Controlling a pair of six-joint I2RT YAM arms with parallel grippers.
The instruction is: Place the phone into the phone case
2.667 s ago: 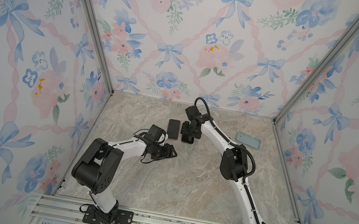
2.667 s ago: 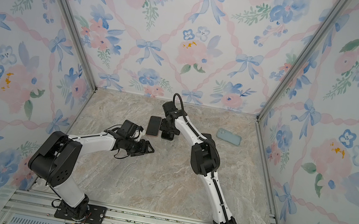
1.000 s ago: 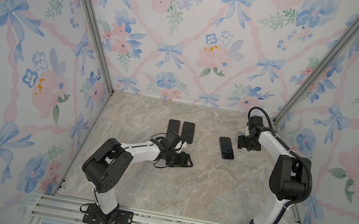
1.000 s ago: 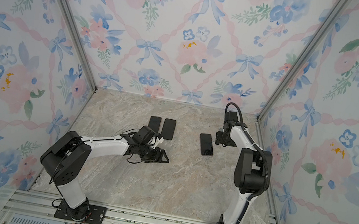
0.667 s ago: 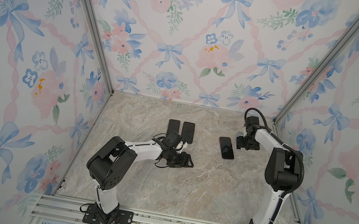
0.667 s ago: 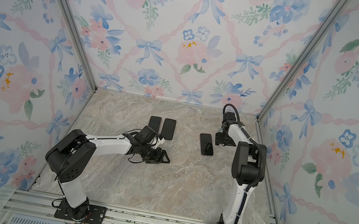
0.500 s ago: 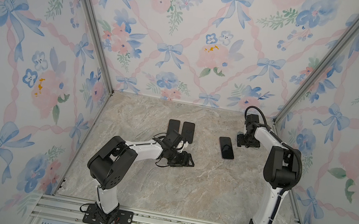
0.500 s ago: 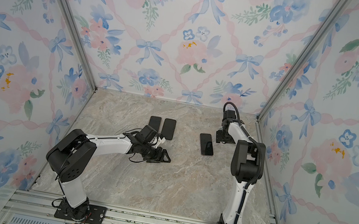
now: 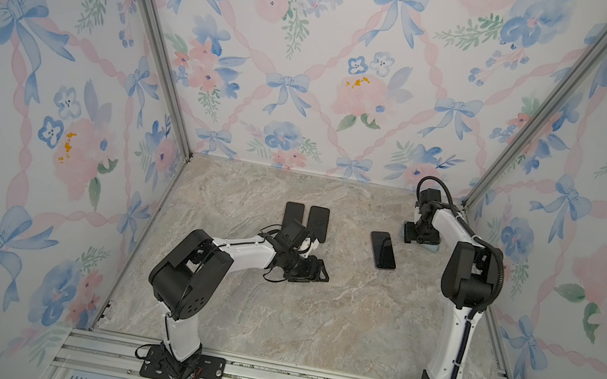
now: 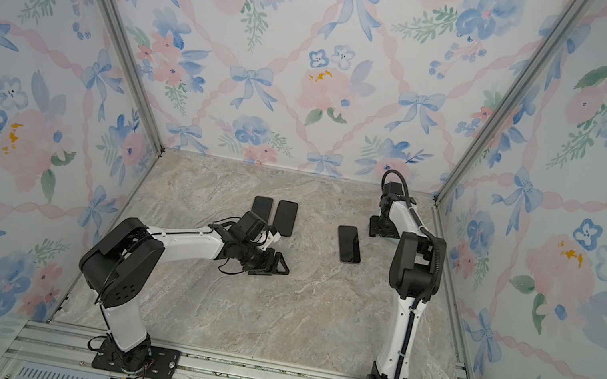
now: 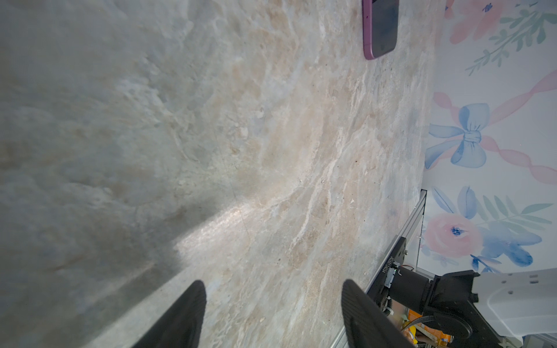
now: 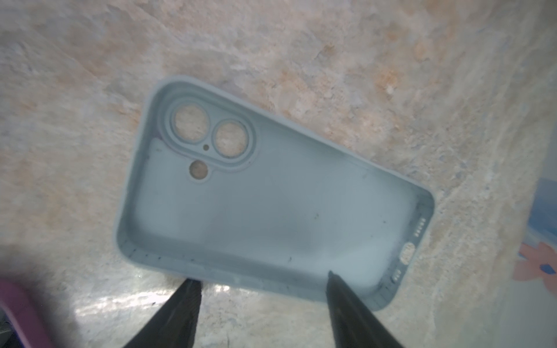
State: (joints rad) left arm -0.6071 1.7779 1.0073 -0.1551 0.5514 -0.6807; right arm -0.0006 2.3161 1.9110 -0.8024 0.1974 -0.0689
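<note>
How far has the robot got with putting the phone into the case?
Done: nothing seated yet. The case lies open side up and empty; the phone lies apart from it on the table. In hand: the right gripper, jaws open, is at the case's long edge, gripping nothing. The left gripper is open over bare table. Left: bring phone and case together and press the phone in.

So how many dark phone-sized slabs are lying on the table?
3. The left black slab and the right black slab lie side by side just beyond the left end effector. The purple-edged phone lies apart, toward the pale blue case. More may be hidden.
</note>
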